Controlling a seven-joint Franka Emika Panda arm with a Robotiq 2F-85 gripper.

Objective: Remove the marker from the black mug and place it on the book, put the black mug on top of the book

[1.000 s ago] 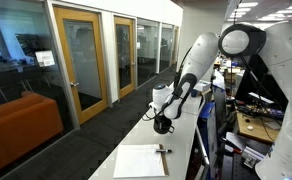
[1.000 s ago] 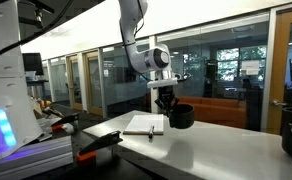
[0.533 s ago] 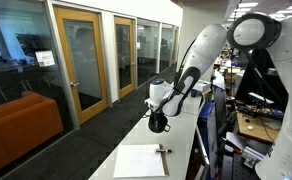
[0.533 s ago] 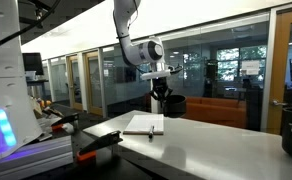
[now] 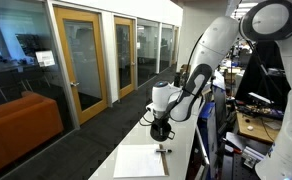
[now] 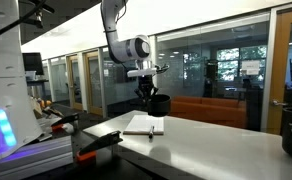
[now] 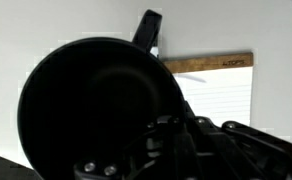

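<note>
Hovering by the book [image 7: 224, 100], pincer [image 7: 174, 130] clamped on black mug [image 7: 91, 105]; header print [image 7: 231, 63] readable

Bright, even light fills both exterior views, with pale reflections on the glass walls [image 6: 216, 70] and a washed-out white desk [image 6: 206, 140], while the wrist view is soft and the close black mug [image 7: 96, 110] is a blurred, featureless dark mass.

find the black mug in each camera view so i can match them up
Exterior view: black mug at centre, just above the white book.
Exterior view: black mug at centre, up and right of the book.
Wrist view: black mug fills left and centre, book to its right.
Shared landmark: the book.
</note>
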